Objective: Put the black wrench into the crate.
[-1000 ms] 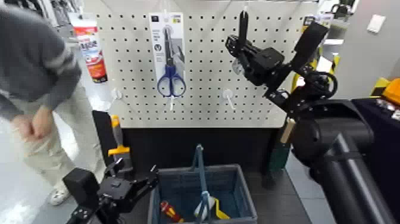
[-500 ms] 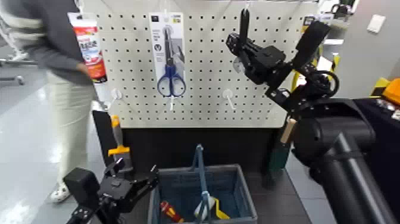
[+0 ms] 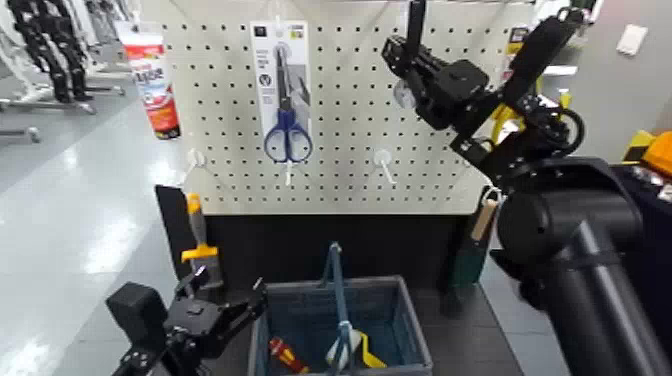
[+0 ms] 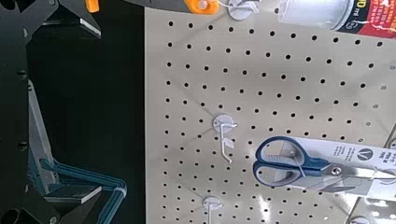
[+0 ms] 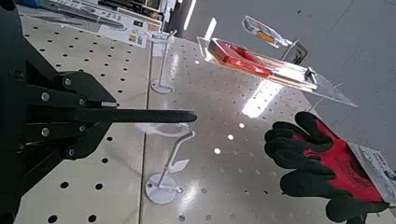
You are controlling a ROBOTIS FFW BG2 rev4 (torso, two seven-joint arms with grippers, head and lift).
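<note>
Blue-grey slatted plastic forms the crate [image 3: 400, 320] nearest the robot, low in the head view, its blue hoop handle standing upright over a few tools lying inside. Just beside it waits the left claw [image 3: 240, 300], parked low with its fingers spread and nothing between them, likely kept clear so the drop stays unobstructed.

Farther back stands the white pegboard [image 3: 340, 170], with blue-handled scissors [image 3: 287, 130] hanging on their card and bare hooks [image 3: 383, 160] below. High against that board the right claw [image 3: 405, 50] is closed on the black wrench [image 3: 414, 20], gripping the lower end of its handle, while the shaft rises almost to the top of the picture. The wrist view shows the same slim matte-black handle [image 5: 149, 117] running out from between the closed fingers, just above the board. Its silvery head shows just below the claw in the head view. Judging by this, the wrench is mid-lift off its peg, and the carry down to the crate remains.
</note>
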